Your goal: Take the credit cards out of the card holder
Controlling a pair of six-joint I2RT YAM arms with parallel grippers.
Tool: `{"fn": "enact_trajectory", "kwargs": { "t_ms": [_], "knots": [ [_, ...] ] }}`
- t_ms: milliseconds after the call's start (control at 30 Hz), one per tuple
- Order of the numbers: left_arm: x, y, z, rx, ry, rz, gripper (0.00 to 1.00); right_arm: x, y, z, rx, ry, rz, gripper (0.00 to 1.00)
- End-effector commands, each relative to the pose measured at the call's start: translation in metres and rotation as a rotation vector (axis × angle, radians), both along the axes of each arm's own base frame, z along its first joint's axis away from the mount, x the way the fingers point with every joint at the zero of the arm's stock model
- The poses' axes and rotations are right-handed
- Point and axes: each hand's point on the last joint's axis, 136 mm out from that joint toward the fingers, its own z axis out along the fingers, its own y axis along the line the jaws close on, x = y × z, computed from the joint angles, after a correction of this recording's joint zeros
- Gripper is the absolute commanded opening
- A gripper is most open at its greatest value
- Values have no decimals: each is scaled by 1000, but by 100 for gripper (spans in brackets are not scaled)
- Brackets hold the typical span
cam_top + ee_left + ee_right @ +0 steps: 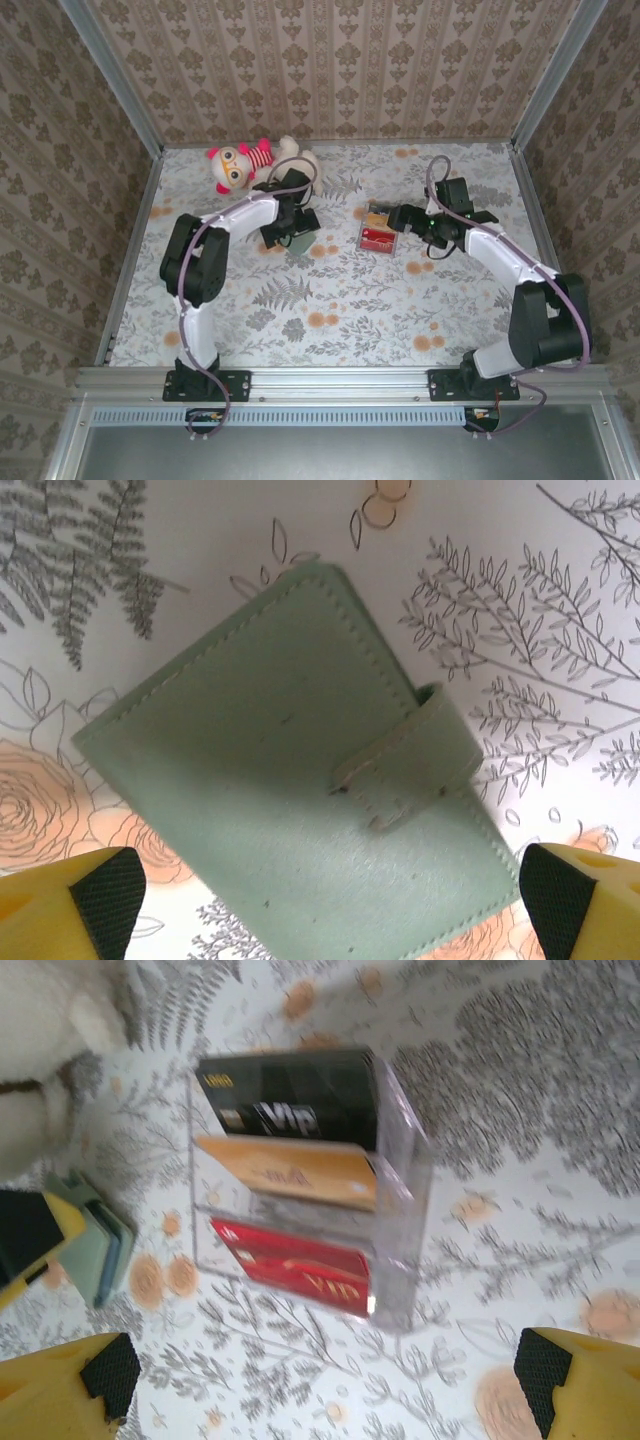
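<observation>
The card holder (pixel 280 810), a grey-green wallet, lies flat on the floral table with its strap (pixel 410 770) shut across it. My left gripper (pixel 330 900) hangs open just above the wallet (pixel 302 243), one fingertip past each side. Three credit cards marked VIP, black (pixel 300 1105), gold (pixel 300 1172) and red (pixel 300 1265), stand in a clear tiered rack (pixel 402 1210). My right gripper (pixel 325 1375) is open just short of the rack (pixel 378 236), touching nothing. The wallet's edge (pixel 100 1250) also appears left of the rack.
A plush toy (pixel 240 165) in red, pink and white sits at the back left, close behind the left arm. Wallpapered walls and metal rails enclose the table (pixel 330 320). Open tabletop lies in front of both grippers toward the arm bases.
</observation>
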Motion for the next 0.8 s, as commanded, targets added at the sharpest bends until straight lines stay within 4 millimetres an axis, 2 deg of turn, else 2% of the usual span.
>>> {"fn": "enact_trajectory", "kwargs": {
  "t_ms": [0, 33, 133, 233, 367, 600, 767],
  "knots": [
    [-3, 15, -5, 145, 53, -18, 100, -22, -5, -9, -26, 52, -7, 100],
    [0, 15, -6, 162, 55, -28, 100, -24, -6, -2, -21, 30, -9, 100],
    [1, 13, -11, 197, 74, -60, 98, -27, -6, 0, -12, 28, -17, 100],
    [-2, 10, -14, 211, 76, -96, 82, -27, -5, 0, -3, 32, -23, 100],
    [-14, 9, -16, 217, 79, -132, 73, -27, -4, -1, 5, 41, -28, 100],
    [-57, -2, -26, 172, 145, -214, 71, -29, -1, -7, 8, 58, -37, 100],
    [-107, -10, -35, 131, 229, -299, 72, -33, -1, -10, -5, 70, -48, 99]
  ]
}}
